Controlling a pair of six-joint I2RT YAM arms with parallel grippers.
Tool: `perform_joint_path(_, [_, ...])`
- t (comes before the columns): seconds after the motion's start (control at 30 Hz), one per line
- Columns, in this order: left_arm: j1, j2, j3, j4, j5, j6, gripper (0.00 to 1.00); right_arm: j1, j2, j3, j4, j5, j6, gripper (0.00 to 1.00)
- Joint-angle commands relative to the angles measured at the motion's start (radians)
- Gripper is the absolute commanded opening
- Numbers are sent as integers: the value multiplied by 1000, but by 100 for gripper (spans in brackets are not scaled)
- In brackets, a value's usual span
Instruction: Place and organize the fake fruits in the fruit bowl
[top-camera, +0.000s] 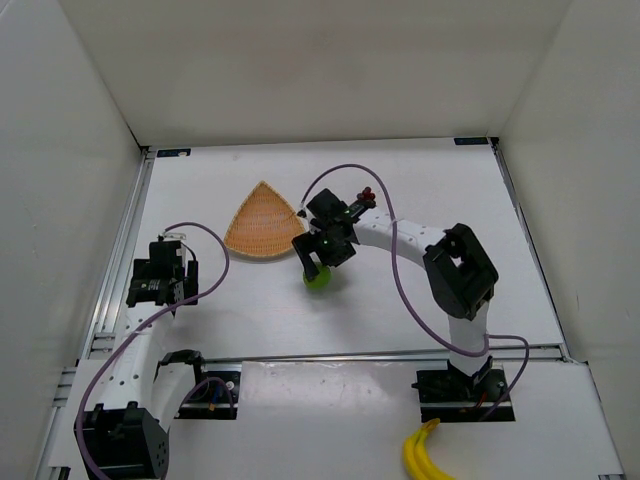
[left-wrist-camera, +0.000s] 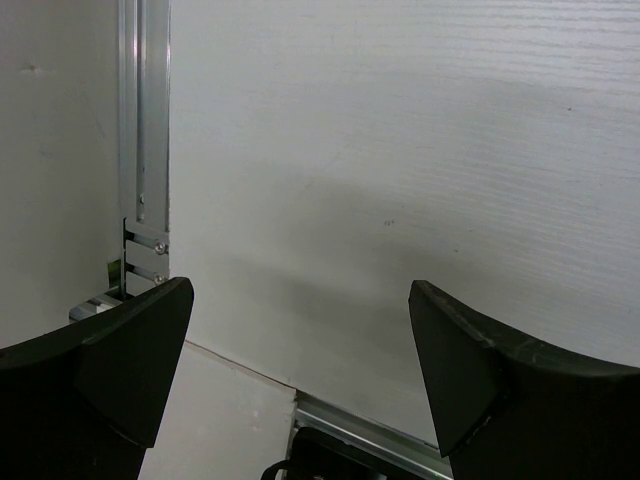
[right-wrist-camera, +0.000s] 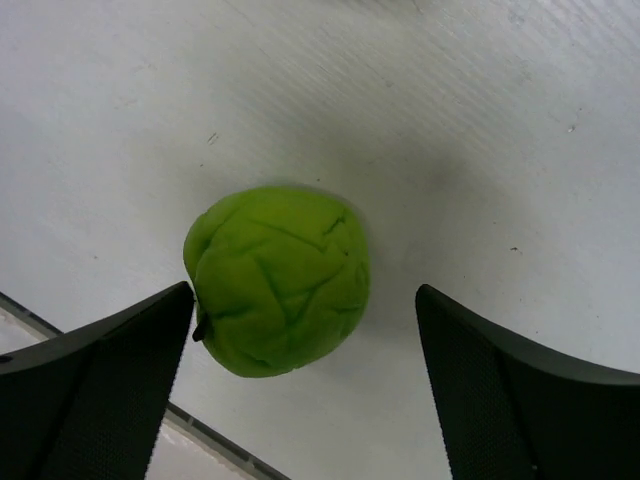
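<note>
The bright-green apple (top-camera: 321, 280) lies on the white table just right of the near corner of the wicker fruit bowl (top-camera: 262, 222), which holds nothing. My right gripper (top-camera: 319, 263) hovers over the apple, open. In the right wrist view the apple (right-wrist-camera: 278, 280) sits between the spread fingers, close to the left fingertip (right-wrist-camera: 150, 340), and the right gripper (right-wrist-camera: 303, 305) does not grip it. The dark red grapes (top-camera: 367, 194) peek out behind the right wrist, right of the bowl. My left gripper (top-camera: 152, 290) is open and empty at the far left, also in its wrist view (left-wrist-camera: 300, 295).
Metal rails (top-camera: 120, 260) run along the table's left and near edges (top-camera: 400, 352). White walls enclose the table on three sides. A yellow banana bunch (top-camera: 424, 455) lies on the near shelf beside the right arm's base. Purple cables loop over both arms.
</note>
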Motion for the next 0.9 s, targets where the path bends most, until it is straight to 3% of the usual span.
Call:
perform_joint_path(0.0, [7, -7, -18, 16, 13, 2, 100, -6, 32, 51, -46, 21, 10, 91])
perform_joint_path(0.13, [7, 2, -18, 16, 13, 2, 100, -6, 32, 51, -59, 31, 10, 55])
perform_joint_path(0.2, [7, 12, -18, 16, 13, 2, 100, -6, 21, 63, -59, 6, 10, 46])
perform_joint_path(0.23, [7, 12, -18, 16, 13, 2, 100, -6, 21, 64, -59, 6, 10, 34])
perform_joint_path(0.3, [7, 12, -18, 16, 13, 2, 100, -6, -3, 99, -69, -25, 10, 26])
perform_joint_path(0.53, [7, 12, -18, 16, 13, 2, 100, 26, 9, 321, 21, -60, 92, 25])
perform_joint_path(0.7, [7, 21, -18, 16, 13, 2, 100, 47, 252, 623, 30, 93, 200, 25])
perform_joint_path(0.73, [7, 21, -18, 16, 13, 2, 100, 47, 321, 713, 21, 104, 236, 27])
perform_joint_path(0.83, [7, 21, -18, 16, 13, 2, 100, 47, 382, 774, 21, 116, 284, 41])
perform_joint_path(0.87, [7, 30, -7, 16, 13, 2, 100, 47, 392, 774, 21, 116, 304, 54])
